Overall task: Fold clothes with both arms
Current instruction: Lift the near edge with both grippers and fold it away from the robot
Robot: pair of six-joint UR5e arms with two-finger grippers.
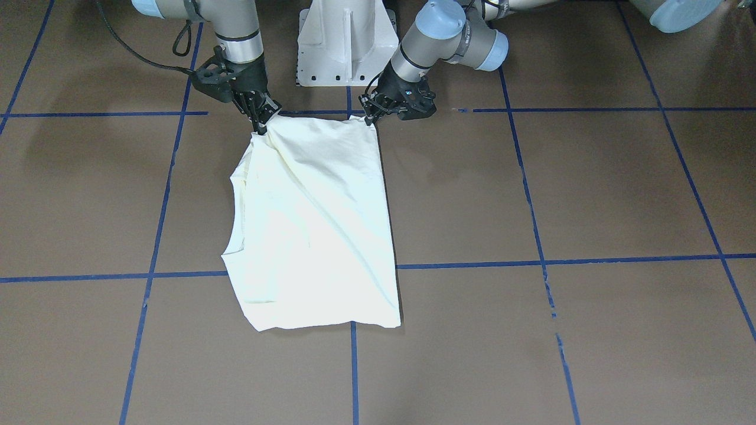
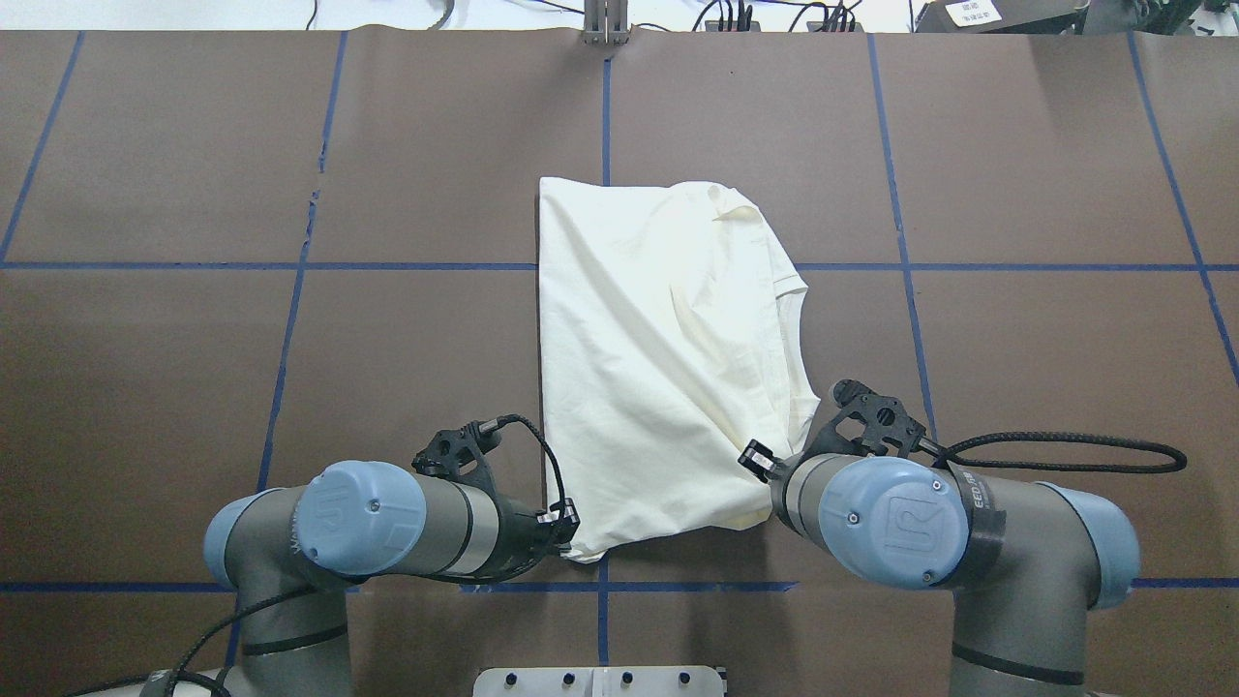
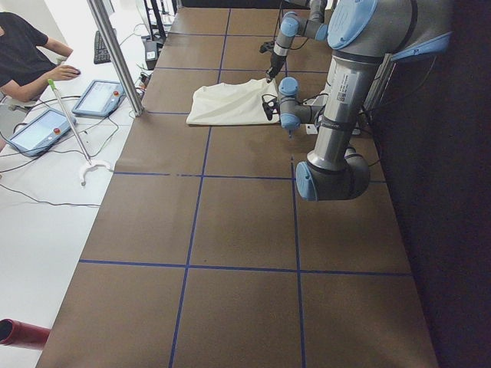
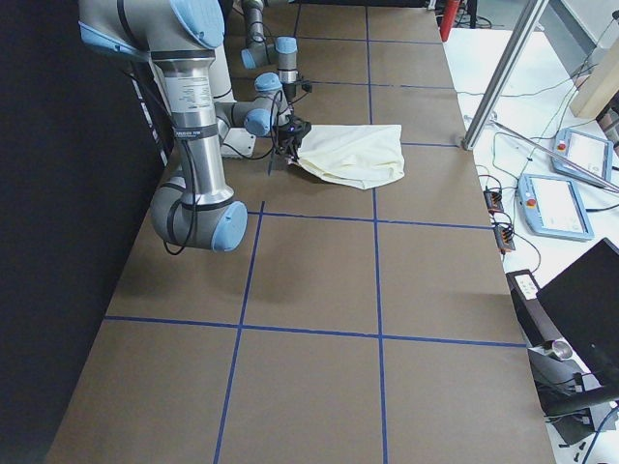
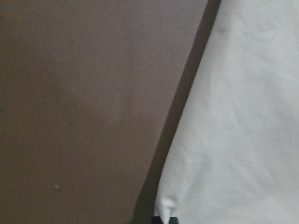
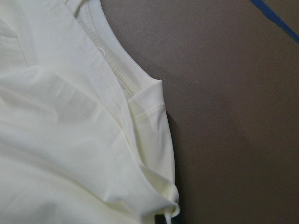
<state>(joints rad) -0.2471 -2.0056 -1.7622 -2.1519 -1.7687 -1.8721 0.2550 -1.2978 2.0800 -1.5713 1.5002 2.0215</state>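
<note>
Shirt (image 1: 313,224) lies part-folded; L gripper (image 1: 371,116) & R gripper (image 1: 260,125) each pinch a near corner, prob. to lift that edge for next fold.

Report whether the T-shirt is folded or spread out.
Folded: T-shirt lies doubled, layered edges beside the collar; left gripper and right gripper pinch its near corners.

Matte brown counter (image 2: 436,145), gridded with blue tape lines (image 2: 290,266) under even, bright light. Beside it, a white desk (image 3: 46,199) holds blue-rimmed tablets (image 3: 98,98) and a keyboard (image 3: 102,46). A metal post (image 3: 115,54) rises at its edge, where a person in black (image 3: 19,46) sits.
</note>
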